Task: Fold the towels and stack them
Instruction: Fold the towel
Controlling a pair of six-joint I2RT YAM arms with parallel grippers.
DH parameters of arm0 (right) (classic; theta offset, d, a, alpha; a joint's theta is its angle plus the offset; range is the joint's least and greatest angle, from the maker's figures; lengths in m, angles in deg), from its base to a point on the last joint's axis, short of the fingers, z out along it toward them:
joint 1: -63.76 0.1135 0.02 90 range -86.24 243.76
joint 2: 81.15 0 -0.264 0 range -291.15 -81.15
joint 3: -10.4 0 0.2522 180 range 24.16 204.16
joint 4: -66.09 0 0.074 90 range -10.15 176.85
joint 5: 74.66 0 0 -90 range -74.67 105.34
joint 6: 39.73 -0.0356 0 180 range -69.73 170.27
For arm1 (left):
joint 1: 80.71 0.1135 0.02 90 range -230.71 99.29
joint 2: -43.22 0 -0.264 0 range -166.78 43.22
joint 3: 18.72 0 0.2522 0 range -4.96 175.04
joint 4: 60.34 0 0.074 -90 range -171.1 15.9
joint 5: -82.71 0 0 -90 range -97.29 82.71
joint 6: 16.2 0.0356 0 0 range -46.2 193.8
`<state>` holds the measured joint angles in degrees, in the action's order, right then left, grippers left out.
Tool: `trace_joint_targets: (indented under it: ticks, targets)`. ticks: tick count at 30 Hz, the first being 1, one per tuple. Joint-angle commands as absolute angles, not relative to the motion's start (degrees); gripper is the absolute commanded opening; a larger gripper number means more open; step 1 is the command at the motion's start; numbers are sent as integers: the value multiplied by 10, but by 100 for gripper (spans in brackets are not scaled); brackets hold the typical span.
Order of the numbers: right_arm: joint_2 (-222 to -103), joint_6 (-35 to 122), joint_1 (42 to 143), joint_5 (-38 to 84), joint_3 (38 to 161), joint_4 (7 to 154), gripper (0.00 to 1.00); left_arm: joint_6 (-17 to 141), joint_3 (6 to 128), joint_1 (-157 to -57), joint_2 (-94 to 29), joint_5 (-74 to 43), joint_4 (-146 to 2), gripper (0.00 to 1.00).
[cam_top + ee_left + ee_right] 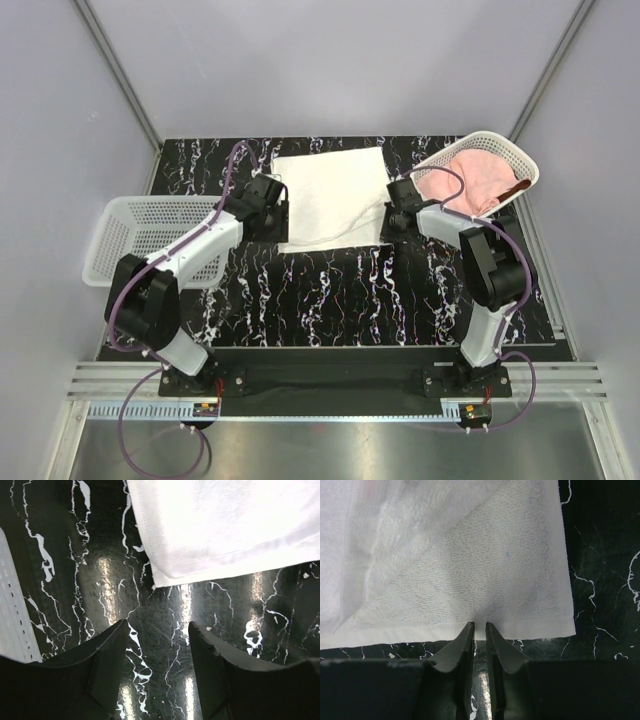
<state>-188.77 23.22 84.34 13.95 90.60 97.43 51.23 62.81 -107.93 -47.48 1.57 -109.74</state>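
A white towel lies spread on the black marbled table, with a diagonal fold line showing across it in the right wrist view. My right gripper is at its near hem, jaws drawn close with the white towel's edge pinched between the tips. My left gripper hovers open over bare table just short of the white towel's near left corner, nothing between its fingers. A pale pink towel lies bunched in the right basket, with a strip of rust-brown towel beside it.
A white mesh basket stands tilted at the back right. Another white mesh basket sits at the left edge beside my left arm; its wall shows in the left wrist view. Grey walls enclose the table.
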Motion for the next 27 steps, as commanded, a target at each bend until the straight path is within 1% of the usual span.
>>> trace_joint_targets:
  ticks: [1,8,12,15,16,19,20,23,27]
  targets:
    - [-1872,205,856,138,863,1002,22,501,610,-1088,-471,-3,-1070,56]
    - [-1784,159,912,116,783,1034,22,470,557,-1089,-410,-1,-1073,56]
    - [-1706,124,926,124,699,1036,24,463,529,-1088,-376,-11,-1066,56]
    - [-1651,112,926,118,689,1049,29,457,512,-1087,-368,-34,-1046,58]
    - [-1642,111,926,109,697,1056,32,455,511,-1086,-377,-41,-1040,58]
    - [-1631,112,925,81,759,1100,38,458,532,-1078,-414,-41,-1035,58]
    - [-1641,113,925,71,795,1105,43,459,538,-1074,-425,-46,-1035,58]
    - [-1677,128,922,31,869,1125,46,459,562,-1062,-461,-69,-1030,58]
    - [-1778,155,907,12,952,1146,48,456,575,-1055,-495,-93,-1027,58]
